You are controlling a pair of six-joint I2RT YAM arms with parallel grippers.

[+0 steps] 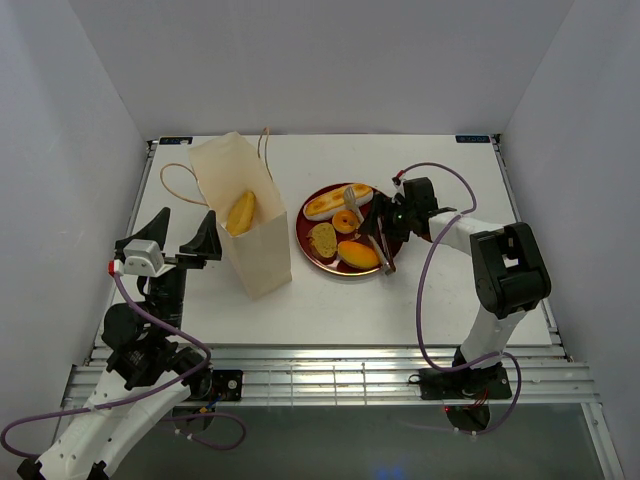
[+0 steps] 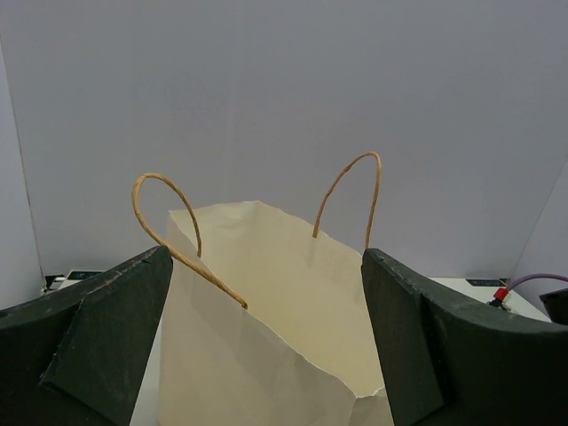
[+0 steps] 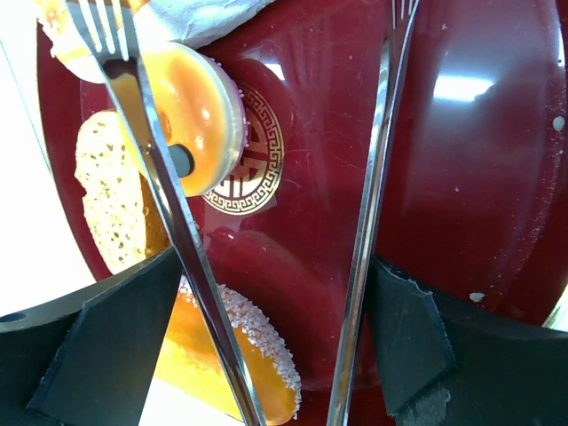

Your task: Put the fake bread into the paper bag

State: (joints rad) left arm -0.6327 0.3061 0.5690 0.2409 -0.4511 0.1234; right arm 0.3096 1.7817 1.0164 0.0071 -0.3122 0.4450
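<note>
roll (image 1: pixel 358 254): nearest piece on the plate (image 3: pixel 479 177), oval, orange-yellow, pale sprinkles along one side.
slice (image 1: pixel 322 238): flat, tan, speckled, on the plate's left part.
donut (image 3: pixel 191 115): small glossy orange ring near the plate's middle; one arm of the tongs (image 3: pixel 169 204) crosses over it.
baguette (image 1: pixel 338 203): long, pale with an orange-yellow top, along the plate's far edge.
bag (image 1: pixel 255 250): tall, cream, upright just left of the plate, mouth open, thin brown cord handles (image 2: pixel 213 282); one yellow bread (image 1: pixel 241 212) shows inside the mouth.
table (image 1: pixel 400 300): white, with a slatted metal strip (image 1: pixel 330 375) along the near edge.
walls (image 1: pixel 330 60): plain pale grey on three sides.
left gripper (image 1: pixel 188 214): raised just left of the bag, facing it, fingers spread wide, nothing between them.
right gripper (image 3: pixel 266 328): reaching in over the plate from the right, pointing down at it; fingers stand wide with the metal tongs held between them, one arm against each finger, fork-like tips apart.
</note>
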